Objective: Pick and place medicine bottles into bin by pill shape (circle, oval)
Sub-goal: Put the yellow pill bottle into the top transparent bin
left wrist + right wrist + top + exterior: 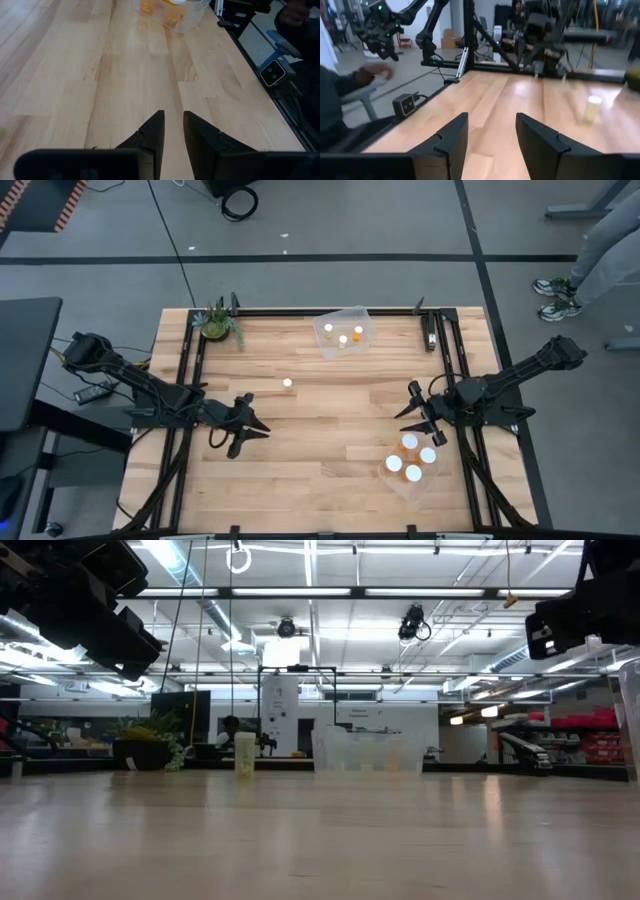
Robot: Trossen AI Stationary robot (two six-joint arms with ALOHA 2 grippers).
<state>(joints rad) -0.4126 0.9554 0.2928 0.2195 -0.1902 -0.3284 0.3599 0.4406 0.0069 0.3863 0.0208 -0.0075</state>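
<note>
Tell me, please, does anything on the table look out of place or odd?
One medicine bottle stands alone on the bare wood, outside both bins. The far bin sits askew to the table edge. Nothing looks spilled or damaged.

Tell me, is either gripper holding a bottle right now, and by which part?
Neither. The left gripper and right gripper both show bare table between their fingers. One loose bottle stands mid-table.
</note>
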